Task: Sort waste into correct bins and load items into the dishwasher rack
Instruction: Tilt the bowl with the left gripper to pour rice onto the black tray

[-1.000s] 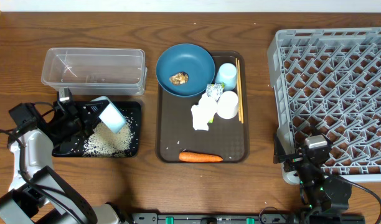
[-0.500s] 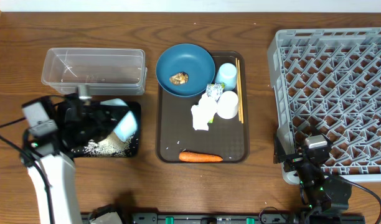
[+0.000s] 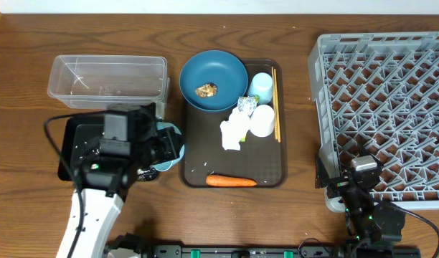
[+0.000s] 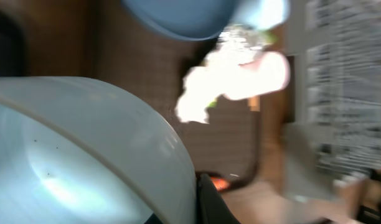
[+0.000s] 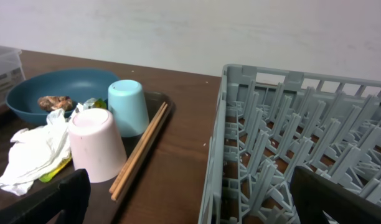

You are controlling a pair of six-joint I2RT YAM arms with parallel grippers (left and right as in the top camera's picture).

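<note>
at the black tray's [image 3: 69,154] edge — pale blue bowl [image 3: 173,139] clamped in left gripper [image 3: 161,146].

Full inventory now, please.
plastic tub: 1, clear, upper-left
shallow tray: 1, black, left
serving tray: 1, brown, centre
large bowl: 1, dark-blue, top-centre
food lump: 1, brown, inside it
blue cup: 1, light-blue, tray's top-right
white cup: 1, white, below it
wooden chopsticks: 2, tan, tray's right
crumpled napkins: bunch, white, mid-tray
small wrapper: 1, silver-green, above napkins
carrot: 1, orange, tray's bottom
lattice rack: 1, grey, right
small bowl: 1, pale-blue, held
left gripper: holds it
right gripper: open
</note>
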